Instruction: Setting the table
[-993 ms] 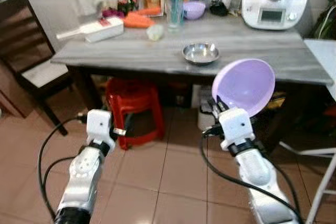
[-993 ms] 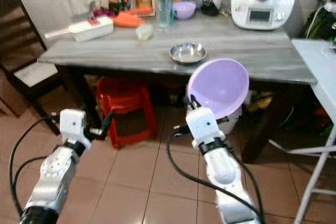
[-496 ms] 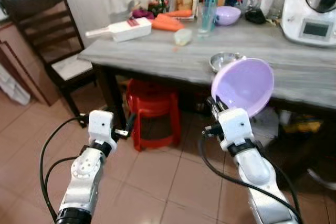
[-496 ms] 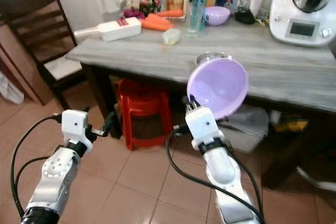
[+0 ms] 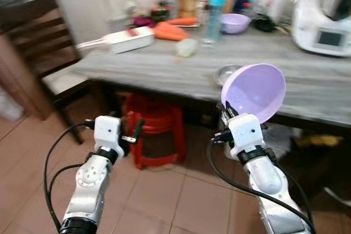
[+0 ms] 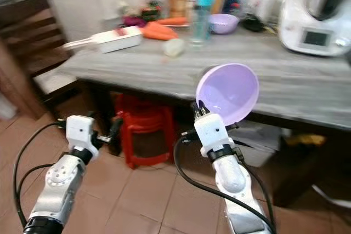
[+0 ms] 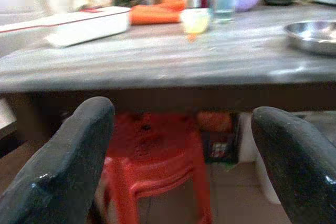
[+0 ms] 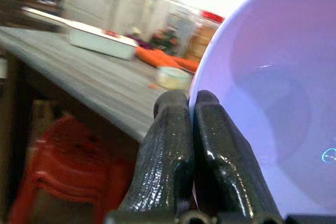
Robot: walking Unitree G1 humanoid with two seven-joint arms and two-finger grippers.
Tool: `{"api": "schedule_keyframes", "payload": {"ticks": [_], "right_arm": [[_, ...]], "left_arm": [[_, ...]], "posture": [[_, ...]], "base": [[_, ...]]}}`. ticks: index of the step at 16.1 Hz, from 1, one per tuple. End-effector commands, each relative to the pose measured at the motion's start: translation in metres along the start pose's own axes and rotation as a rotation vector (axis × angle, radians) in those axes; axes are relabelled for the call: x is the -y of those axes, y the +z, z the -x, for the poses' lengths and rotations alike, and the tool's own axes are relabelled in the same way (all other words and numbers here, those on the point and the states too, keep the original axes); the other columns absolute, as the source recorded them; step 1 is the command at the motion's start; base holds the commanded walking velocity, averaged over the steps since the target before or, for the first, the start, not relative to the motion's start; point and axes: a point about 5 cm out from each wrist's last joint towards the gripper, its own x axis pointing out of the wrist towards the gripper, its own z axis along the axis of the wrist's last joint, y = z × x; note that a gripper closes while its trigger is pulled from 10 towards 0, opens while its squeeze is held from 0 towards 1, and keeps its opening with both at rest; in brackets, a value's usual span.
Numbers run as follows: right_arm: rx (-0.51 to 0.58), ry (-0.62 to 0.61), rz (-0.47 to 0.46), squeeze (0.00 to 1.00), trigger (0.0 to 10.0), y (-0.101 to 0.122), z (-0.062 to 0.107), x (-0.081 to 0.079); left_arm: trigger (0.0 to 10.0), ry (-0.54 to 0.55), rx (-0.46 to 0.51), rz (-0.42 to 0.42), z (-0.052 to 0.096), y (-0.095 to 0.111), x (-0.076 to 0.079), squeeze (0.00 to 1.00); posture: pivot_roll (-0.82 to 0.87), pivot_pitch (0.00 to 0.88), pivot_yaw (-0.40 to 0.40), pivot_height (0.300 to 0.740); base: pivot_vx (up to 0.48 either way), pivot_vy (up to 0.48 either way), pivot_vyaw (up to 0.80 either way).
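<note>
My right gripper (image 5: pixel 226 112) is shut on the rim of a light purple bowl (image 5: pixel 255 91), held tilted up in front of the grey table (image 5: pixel 153 69). The right wrist view has its two fingers (image 8: pixel 178 150) pinched on the bowl's edge (image 8: pixel 273 103). My left gripper (image 5: pixel 134 133) stands open and empty in front of the table's front edge, over the tiled floor. In the left wrist view its fingers (image 7: pixel 73 156) are wide apart. A steel dish (image 7: pixel 312 35) lies on the table, partly hidden behind the bowl in the eye views.
On the table are a white flat box (image 5: pixel 129 38), carrots (image 5: pixel 173 30), a blue-capped bottle (image 5: pixel 215 8), a second purple bowl (image 5: pixel 235 23) and a white kitchen machine (image 5: pixel 326 17). A red stool (image 5: pixel 156 130) stands under it. A dark wooden chair (image 5: pixel 46 58) is at the left.
The whole view has shifted and blurred as the camera moved; the table now sits a little further right and nearer. Both grippers hold the same pose, bowl still gripped.
</note>
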Motion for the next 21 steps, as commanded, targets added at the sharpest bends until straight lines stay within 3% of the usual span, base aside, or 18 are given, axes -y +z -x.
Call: {"api": "schedule_keyframes", "payload": {"ticks": [1, 4, 8, 14, 21], "right_arm": [[-0.002, -0.026, 0.007, 0.00, 10.0, -0.0001, 0.0011, 0.0086], [-0.002, -0.025, 0.006, 0.00, 10.0, -0.0001, 0.0006, 0.0080], [0.000, -0.015, 0.016, 0.00, 10.0, 0.0000, 0.0005, 0.0070], [0.004, -0.007, 0.027, 0.00, 10.0, 0.0012, -0.0001, 0.0061], [0.002, -0.009, 0.026, 0.00, 10.0, 0.0009, -0.0018, 0.0068]], "left_arm": [[10.0, -0.042, 0.016, 0.007, -0.0054, 0.0040, 0.0117, 0.00], [10.0, -0.043, 0.015, 0.009, -0.0057, 0.0041, 0.0125, 0.00], [10.0, -0.043, 0.014, 0.011, -0.0060, 0.0035, 0.0136, 0.00], [10.0, -0.048, 0.018, 0.020, -0.0068, 0.0036, 0.0164, 0.00], [10.0, -0.056, 0.020, 0.027, -0.0075, 0.0033, 0.0196, 0.00]], "posture": [[0.01, 0.000, 0.035, 0.740], [0.01, 0.000, 0.035, 0.740], [0.01, 0.000, 0.032, 0.740], [0.00, 0.000, 0.030, 0.740], [0.00, 0.000, 0.025, 0.740]], "base": [[0.337, 0.000, -0.54], [0.337, 0.000, -0.69], [0.337, 0.000, 0.00], [0.339, 0.000, 0.51], [0.338, 0.000, 0.00]]}}
